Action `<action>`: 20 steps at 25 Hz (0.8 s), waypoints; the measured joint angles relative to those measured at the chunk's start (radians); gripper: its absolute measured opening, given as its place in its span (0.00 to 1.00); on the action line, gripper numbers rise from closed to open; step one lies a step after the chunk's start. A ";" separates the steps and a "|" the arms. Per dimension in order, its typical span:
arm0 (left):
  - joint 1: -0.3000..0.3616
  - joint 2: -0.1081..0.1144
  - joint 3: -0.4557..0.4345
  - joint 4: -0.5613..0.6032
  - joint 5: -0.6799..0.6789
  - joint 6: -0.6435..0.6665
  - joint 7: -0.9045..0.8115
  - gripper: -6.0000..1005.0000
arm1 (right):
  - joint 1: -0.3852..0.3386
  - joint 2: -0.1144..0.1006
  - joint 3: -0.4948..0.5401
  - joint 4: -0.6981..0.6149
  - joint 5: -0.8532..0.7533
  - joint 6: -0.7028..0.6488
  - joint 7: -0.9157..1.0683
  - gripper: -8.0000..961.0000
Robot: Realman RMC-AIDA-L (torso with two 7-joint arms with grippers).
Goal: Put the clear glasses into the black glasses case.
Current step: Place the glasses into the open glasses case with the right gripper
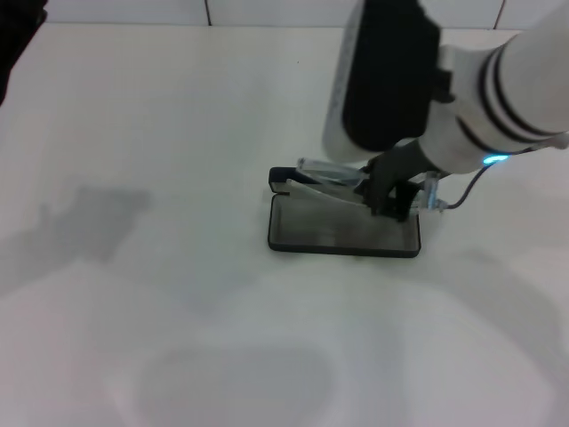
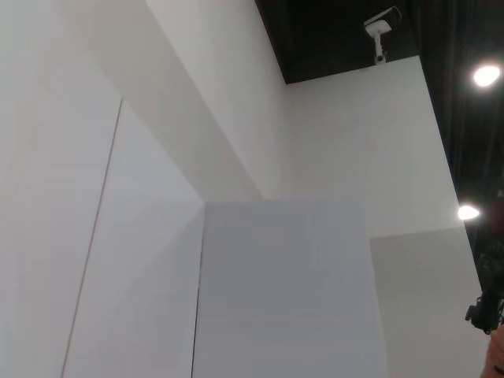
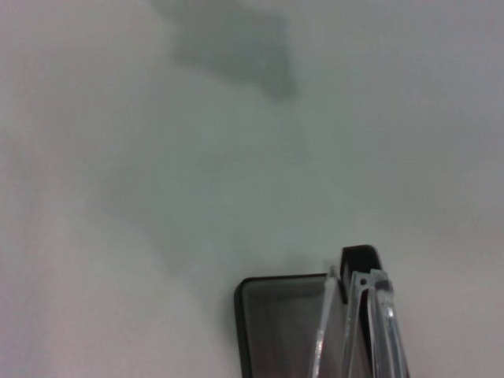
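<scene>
Over the open black case (image 1: 342, 233) on the white desk (image 1: 178, 178), I see my right hand (image 1: 389, 197) pinching the clear glasses (image 1: 324, 181), which hang in the air above the case tray, not yet inside it. My left hand is out of sight; its wrist camera faces only walls.

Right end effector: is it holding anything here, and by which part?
The right end effector grips the clear glasses near their right end, over the open black glasses case.
</scene>
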State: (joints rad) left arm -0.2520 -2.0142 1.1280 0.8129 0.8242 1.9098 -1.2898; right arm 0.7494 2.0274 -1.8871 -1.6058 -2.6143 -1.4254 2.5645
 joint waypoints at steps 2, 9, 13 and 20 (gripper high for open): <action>0.000 -0.003 -0.001 -0.001 0.002 0.000 0.000 0.07 | 0.013 0.000 -0.023 0.023 -0.001 0.017 0.001 0.14; -0.001 -0.010 -0.002 -0.001 0.006 -0.002 0.003 0.07 | 0.027 0.001 -0.115 0.069 -0.006 0.101 0.005 0.14; 0.000 -0.011 -0.002 -0.001 0.006 -0.003 0.004 0.07 | 0.051 0.001 -0.175 0.130 -0.017 0.162 0.032 0.14; 0.001 -0.020 -0.002 -0.001 0.006 -0.003 0.012 0.07 | 0.073 0.000 -0.271 0.162 -0.104 0.204 0.117 0.14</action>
State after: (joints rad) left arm -0.2515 -2.0340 1.1258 0.8114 0.8301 1.9065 -1.2774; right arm 0.8220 2.0278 -2.1582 -1.4437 -2.7187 -1.2213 2.6815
